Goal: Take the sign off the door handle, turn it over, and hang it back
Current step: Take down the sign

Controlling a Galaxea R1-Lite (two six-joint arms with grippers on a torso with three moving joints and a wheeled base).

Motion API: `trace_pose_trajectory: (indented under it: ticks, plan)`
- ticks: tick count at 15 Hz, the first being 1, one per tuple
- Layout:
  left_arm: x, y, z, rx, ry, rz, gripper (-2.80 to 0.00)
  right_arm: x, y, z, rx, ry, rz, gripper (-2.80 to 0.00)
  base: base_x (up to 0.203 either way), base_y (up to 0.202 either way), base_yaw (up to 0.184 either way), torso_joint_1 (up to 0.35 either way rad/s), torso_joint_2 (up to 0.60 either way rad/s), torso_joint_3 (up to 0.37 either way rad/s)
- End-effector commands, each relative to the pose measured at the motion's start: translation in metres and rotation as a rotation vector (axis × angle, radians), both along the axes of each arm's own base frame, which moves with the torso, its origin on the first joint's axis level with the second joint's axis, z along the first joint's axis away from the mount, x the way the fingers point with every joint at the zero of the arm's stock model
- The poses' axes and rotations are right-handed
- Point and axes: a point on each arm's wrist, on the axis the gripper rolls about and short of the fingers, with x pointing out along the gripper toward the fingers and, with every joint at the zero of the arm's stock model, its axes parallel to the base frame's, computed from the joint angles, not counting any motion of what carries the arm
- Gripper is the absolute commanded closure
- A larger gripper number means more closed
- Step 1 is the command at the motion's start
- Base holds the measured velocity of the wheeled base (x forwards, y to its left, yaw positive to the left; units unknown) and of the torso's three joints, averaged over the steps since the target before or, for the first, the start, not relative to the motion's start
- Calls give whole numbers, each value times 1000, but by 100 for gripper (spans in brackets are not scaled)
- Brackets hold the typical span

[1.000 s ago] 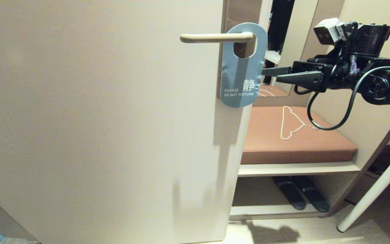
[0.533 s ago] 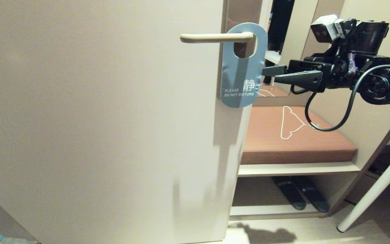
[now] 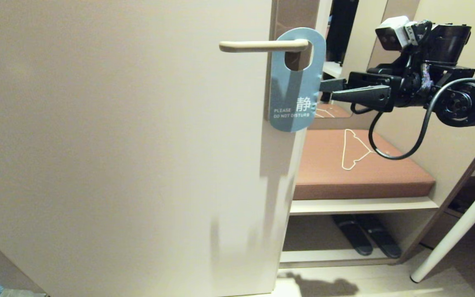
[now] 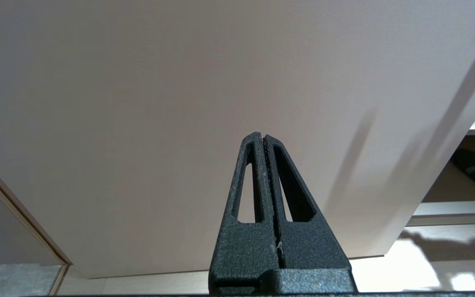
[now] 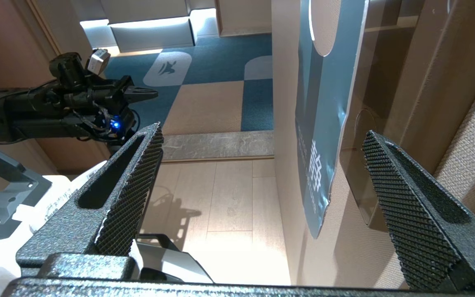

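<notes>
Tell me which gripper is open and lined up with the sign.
The right gripper, open beside the blue sign on the door handle; the left gripper is shut.

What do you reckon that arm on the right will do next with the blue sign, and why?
Probably ease the right tool a little further toward the door, so the sign's free edge slips between its fingers, then close. The sign hangs on the door handle, blue face out, and the tool's jaws are wide open beside that edge, gripping nothing yet.
</notes>
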Motion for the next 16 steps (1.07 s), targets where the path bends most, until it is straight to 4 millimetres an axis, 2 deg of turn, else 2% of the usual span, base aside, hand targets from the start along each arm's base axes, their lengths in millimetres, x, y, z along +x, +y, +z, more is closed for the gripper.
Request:
trace_pose_trajectory:
  ticks: [1,9,16]
  plan:
    - [0,0,0,-1,1,1,0,0,1,0,0,-1,11,-280,0,0,0,0,0,0]
    - [0,0,0,0,1,1,0,0,14,-3,0,5,69,-280,0,0,0,0,0,0]
    - [0,0,0,0,1,1,0,13,20,-13,-1,12,80,-280,0,0,0,0,0,0]
